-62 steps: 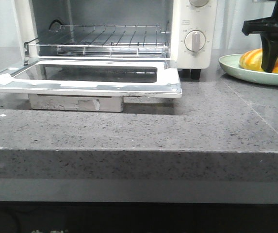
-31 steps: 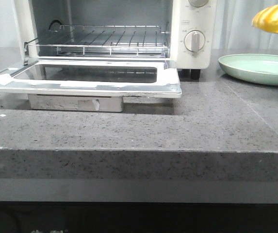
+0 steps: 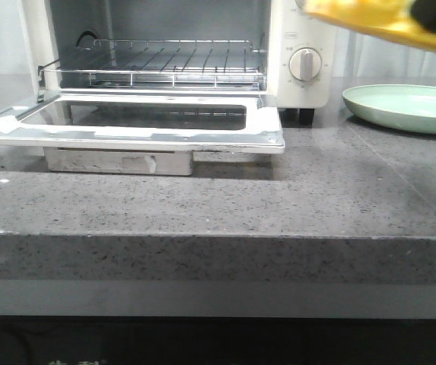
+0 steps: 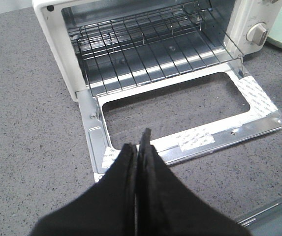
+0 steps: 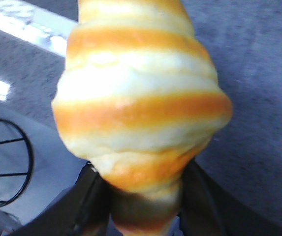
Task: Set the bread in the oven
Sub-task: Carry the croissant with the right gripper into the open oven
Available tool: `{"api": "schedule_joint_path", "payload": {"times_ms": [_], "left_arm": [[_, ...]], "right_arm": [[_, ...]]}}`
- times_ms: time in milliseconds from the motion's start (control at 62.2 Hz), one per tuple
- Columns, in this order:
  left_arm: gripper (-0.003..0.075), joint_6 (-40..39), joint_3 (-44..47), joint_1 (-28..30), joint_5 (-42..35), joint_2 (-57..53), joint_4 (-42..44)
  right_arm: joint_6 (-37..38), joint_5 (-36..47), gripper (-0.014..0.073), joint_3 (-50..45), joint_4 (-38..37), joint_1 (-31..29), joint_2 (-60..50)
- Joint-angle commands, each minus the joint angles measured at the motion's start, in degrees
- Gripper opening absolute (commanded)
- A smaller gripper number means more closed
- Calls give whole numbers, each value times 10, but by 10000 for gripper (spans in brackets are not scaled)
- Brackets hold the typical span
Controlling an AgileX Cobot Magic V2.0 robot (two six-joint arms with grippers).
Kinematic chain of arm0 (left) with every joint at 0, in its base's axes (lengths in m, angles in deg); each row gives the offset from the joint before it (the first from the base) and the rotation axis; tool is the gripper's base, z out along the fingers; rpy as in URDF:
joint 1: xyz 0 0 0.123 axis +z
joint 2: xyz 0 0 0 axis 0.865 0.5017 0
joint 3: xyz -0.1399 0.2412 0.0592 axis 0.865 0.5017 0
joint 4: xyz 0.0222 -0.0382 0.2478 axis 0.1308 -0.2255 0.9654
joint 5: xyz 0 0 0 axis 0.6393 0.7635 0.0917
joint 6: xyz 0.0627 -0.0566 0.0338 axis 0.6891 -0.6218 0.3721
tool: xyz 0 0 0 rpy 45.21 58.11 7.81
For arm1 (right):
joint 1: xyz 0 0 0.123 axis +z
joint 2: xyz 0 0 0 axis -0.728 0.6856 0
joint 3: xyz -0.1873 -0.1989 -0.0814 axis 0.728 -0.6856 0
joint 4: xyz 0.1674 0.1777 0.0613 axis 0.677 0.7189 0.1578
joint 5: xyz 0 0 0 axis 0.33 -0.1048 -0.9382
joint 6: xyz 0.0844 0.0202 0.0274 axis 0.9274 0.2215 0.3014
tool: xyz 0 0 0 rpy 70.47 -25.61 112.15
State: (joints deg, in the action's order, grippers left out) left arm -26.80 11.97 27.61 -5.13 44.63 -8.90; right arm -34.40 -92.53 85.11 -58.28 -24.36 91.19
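Even, soft daylight; motion-blurred bread (image 3: pixel 377 19) up close, glare on the oven (image 4: pixel 145 54) rack.

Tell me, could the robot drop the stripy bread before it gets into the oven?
It might. The right gripper holds the bread only by its narrow end, high above the counter, so the glossy roll could slip out. The bread could also bump the oven beside its knob instead of entering the opening. The lowered door sticks out in front, so the arm could knock it.
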Motion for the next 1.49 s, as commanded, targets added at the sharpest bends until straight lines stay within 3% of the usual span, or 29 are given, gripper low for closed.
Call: {"api": "schedule_joint_path", "payload": {"times_ms": [0, 209, 386, 675, 1061, 1479], "left_arm": [[-18, -6, -16, 1, -36, -3, 5], [-18, -6, -16, 1, -36, -3, 5], [-18, -6, -16, 1, -36, -3, 5], [-18, -6, -16, 1, -36, -3, 5], [-18, -6, -16, 1, -36, -3, 5], [-18, -6, -16, 1, -37, -3, 5]], "right_arm": [[11, 45, 18, 21, 13, 54, 2], [44, 50, 18, 93, -18, 138, 87], [92, 46, 18, 192, -86, 179, 170], [169, -31, 18, 401, -206, 189, 316], [174, -118, 18, 676, -325, 182, 505], [174, -102, 18, 721, -380, 170, 560]]}}
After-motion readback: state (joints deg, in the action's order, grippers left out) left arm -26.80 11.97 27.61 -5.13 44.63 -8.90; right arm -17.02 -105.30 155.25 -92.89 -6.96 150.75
